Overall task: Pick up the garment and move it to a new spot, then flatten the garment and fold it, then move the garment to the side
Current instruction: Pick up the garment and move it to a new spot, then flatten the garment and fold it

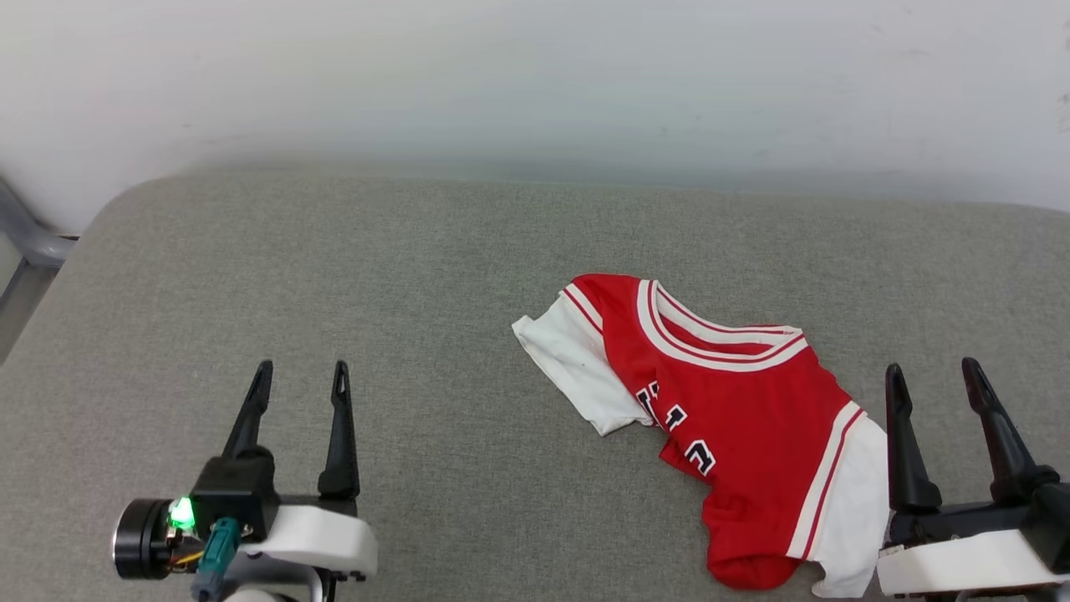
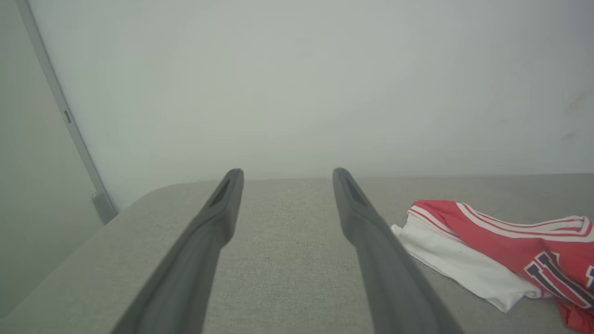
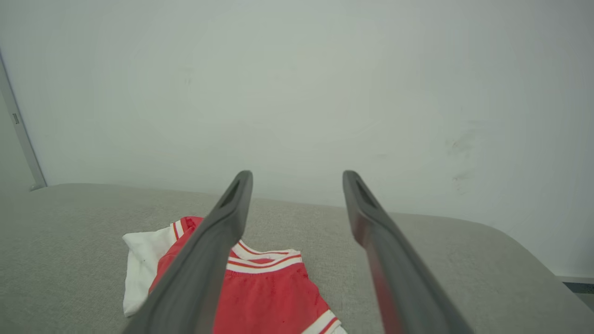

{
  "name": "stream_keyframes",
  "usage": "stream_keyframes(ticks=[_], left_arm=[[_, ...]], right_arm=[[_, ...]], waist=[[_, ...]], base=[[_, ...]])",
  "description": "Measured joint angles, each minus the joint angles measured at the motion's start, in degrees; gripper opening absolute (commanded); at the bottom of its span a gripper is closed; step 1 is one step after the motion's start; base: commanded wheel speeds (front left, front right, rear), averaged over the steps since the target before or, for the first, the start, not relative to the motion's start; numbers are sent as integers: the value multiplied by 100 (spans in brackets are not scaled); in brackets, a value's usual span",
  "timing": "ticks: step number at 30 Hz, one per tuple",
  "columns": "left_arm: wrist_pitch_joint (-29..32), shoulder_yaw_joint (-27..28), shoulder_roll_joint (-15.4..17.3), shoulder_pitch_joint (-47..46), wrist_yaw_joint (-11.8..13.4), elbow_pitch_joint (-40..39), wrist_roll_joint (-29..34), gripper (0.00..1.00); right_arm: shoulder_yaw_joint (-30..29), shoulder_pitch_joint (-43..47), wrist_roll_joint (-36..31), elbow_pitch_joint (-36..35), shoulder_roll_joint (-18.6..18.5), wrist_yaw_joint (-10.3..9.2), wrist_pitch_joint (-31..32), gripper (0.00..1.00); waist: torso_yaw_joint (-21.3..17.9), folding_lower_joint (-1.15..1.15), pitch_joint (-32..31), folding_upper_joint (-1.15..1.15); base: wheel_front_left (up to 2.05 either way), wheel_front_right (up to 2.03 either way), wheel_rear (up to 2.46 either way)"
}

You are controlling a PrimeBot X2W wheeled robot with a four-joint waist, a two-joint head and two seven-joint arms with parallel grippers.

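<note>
The garment (image 1: pixel 736 418), a red T-shirt with white sleeves, striped collar trim and black lettering, lies crumpled on the grey cushioned surface (image 1: pixel 418 276), right of centre. My left gripper (image 1: pixel 303 374) stands open at the lower left, well apart from the garment, nothing between its fingers. At the lower right my right gripper (image 1: pixel 932 373) is open too, just right of the garment's white sleeve. In the left wrist view the garment (image 2: pixel 506 250) lies right of the open left gripper (image 2: pixel 285 175). In the right wrist view the garment (image 3: pixel 269 292) sits below and left of the open right gripper (image 3: pixel 297 178).
A pale wall (image 1: pixel 535 84) rises behind the surface's far edge. A grey metal frame (image 1: pixel 25 238) stands off the surface's left corner. The surface's rounded right corner (image 3: pixel 519 241) falls away in the right wrist view. Bare grey fabric spreads left of the garment.
</note>
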Motion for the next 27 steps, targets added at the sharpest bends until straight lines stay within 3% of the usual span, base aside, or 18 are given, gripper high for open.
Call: stream_keyframes(ticks=[15,27], left_arm=[[0,1184,-1092,799,-1143,336,1016,100],[0,1729,-1521,915,-1661,486,1478,100]], right_arm=[[4,327,278,419,1,-1,0,100],[-5,347,368,494,1,-1,0,100]], waist=[[-9,1,-223,0],[-43,1,-257,0]], base=[[0,0,0],[0,0,0]])
